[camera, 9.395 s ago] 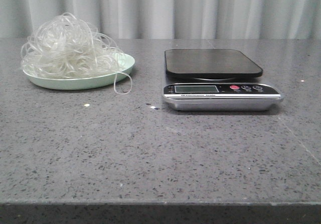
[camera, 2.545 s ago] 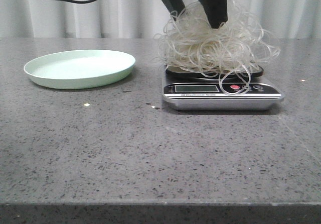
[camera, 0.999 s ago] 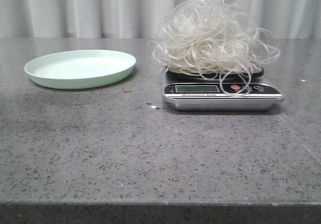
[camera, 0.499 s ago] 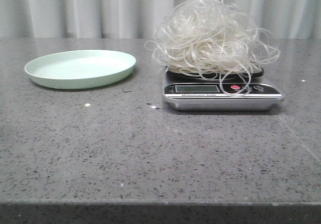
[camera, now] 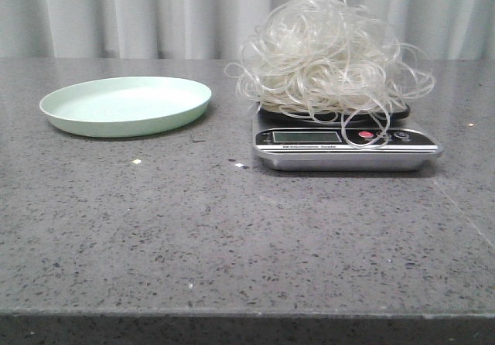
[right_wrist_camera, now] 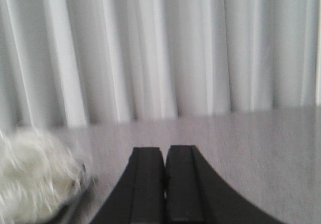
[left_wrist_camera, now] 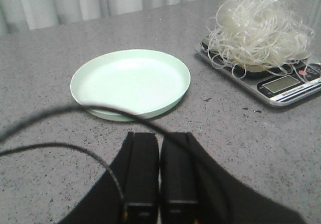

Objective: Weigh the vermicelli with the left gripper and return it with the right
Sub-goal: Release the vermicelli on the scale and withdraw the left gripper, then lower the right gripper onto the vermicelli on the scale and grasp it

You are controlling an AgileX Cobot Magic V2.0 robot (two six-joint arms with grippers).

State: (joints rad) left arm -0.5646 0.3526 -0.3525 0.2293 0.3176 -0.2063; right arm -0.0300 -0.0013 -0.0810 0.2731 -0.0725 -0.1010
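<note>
The vermicelli, a fluffy whitish tangle, rests on the kitchen scale at centre right of the front view; a few loops hang over the display. It also shows in the left wrist view on the scale, and as a blur in the right wrist view. The pale green plate lies empty at left, and shows in the left wrist view. My left gripper is shut and empty, short of the plate. My right gripper is shut and empty beside the vermicelli. Neither arm shows in the front view.
A grey speckled stone counter carries everything. A pale pleated curtain closes the back. Black cables cross the left wrist view. Small crumbs lie on the counter in front of the plate.
The vermicelli went from the plate to the scale. The gripper that stood over it earlier has left the front view. The front view has shifted slightly; the pile is unchanged.
</note>
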